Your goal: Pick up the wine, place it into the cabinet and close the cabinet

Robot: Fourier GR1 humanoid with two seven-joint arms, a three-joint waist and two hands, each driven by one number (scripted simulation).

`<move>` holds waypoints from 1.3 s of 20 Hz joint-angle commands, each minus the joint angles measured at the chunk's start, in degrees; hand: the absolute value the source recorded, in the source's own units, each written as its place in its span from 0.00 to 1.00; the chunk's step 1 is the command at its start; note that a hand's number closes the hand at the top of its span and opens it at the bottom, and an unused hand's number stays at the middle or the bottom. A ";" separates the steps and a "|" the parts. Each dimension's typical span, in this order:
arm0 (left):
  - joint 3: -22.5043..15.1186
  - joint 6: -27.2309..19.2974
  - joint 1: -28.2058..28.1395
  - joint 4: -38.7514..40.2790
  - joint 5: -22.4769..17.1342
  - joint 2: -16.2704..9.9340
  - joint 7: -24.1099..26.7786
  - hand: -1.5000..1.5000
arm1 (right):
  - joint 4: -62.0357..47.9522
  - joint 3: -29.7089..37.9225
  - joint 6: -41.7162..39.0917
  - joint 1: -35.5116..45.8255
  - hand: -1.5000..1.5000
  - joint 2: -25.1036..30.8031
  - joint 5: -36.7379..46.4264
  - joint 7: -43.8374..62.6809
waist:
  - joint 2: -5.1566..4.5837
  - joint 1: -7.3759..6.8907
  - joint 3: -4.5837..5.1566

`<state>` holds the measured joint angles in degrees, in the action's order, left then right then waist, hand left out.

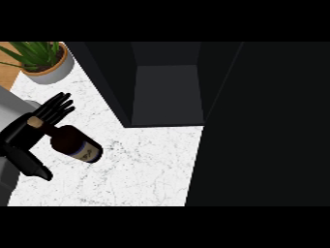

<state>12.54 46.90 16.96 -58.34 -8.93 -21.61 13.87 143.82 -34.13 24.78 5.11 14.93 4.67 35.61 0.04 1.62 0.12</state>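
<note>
Trouble may lie in the grasp: the left hand [35,127] is open beside the dark glass wine bottle [73,143], left of the open black cabinet [166,92]; swinging once lifted, its body could strike the cabinet wall.

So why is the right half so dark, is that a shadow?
In the head view it looks like the black cabinet itself, not a shadow; its open compartment is dim grey inside. The white counter is evenly lit, and the wine bottle beside the left hand casts almost no shadow.
</note>
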 commanded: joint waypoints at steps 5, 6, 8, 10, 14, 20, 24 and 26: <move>-2.48 -3.53 4.51 11.68 9.21 1.59 12.26 0.00 | 10.47 0.61 0.19 -1.67 0.00 3.13 3.49 2.48 | -0.14 0.24 0.01; -1.97 -1.13 3.74 15.20 9.57 -0.62 14.97 0.00 | 9.08 -1.28 1.00 -1.86 0.00 2.16 4.72 2.72 | -0.15 0.03 0.02; -1.58 -0.88 6.87 18.68 9.33 -1.56 14.77 0.00 | 7.80 -0.15 1.05 -0.13 0.00 2.13 4.36 1.66 | -0.20 0.06 0.02; -4.59 -0.77 4.67 18.66 11.11 0.93 16.43 0.00 | 7.81 -0.88 1.84 0.58 0.00 2.18 4.61 3.50 | -0.14 0.06 0.07; -4.39 1.55 5.22 21.05 8.46 1.74 13.95 0.00 | 10.76 -1.43 2.77 -0.55 0.00 3.83 5.46 3.98 | 0.14 0.44 0.05; -5.89 2.84 6.19 26.26 10.60 -0.39 19.51 0.00 | 10.01 -1.07 3.07 0.35 0.00 4.62 4.39 4.14 | -0.07 0.32 0.11; -8.01 1.08 6.44 26.70 12.00 1.93 22.44 0.00 | 8.52 0.70 2.96 0.67 0.00 5.36 1.83 1.83 | -0.24 0.34 0.10; -7.72 2.45 7.16 27.01 11.16 0.45 21.97 0.00 | 7.31 -4.64 4.35 0.37 0.00 4.17 6.23 1.52 | 0.02 0.20 0.09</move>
<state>5.46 42.51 23.85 -32.99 1.71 -20.19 28.51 143.47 -35.84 28.45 6.76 18.80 4.75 34.03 0.01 1.90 0.20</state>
